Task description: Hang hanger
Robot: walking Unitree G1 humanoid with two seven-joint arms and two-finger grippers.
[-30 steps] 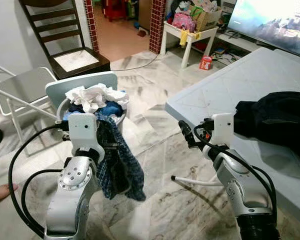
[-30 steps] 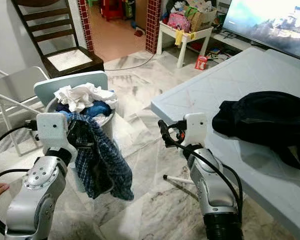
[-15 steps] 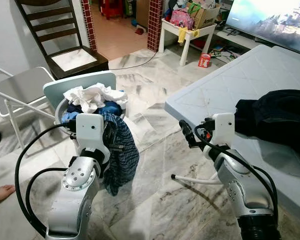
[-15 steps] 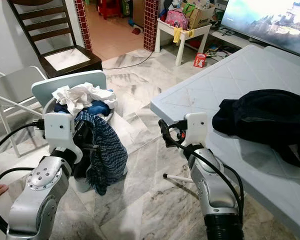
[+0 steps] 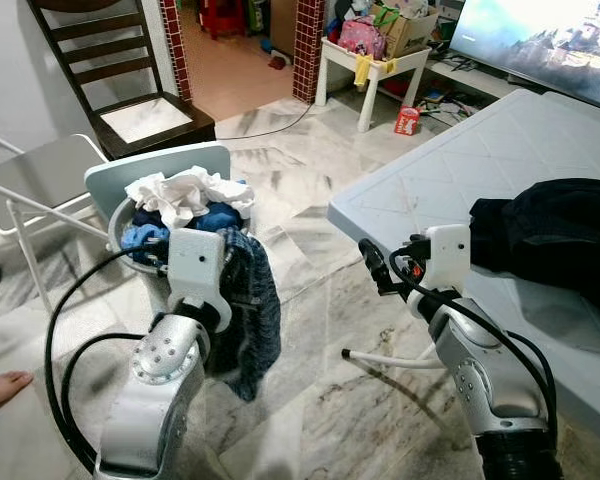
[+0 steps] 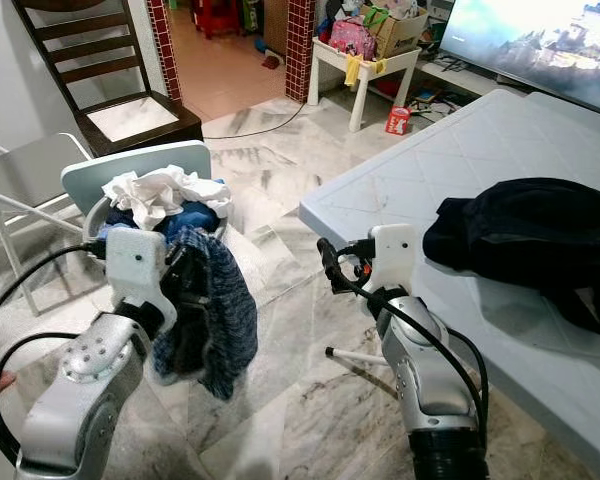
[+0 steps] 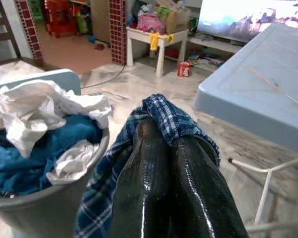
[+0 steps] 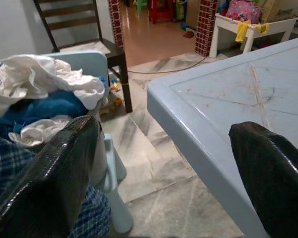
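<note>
Now your left end effector (image 7: 171, 163) is clamped on a plaid shirt (image 5: 252, 310) beside the basket (image 5: 120, 222); your right end effector (image 8: 164, 173) gapes wide, empty, by the worktop (image 5: 450, 180). No hanger can be made out.

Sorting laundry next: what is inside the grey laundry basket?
The grey laundry basket holds a crumpled white cloth on top of blue garments. Anything beneath them is covered.
</note>
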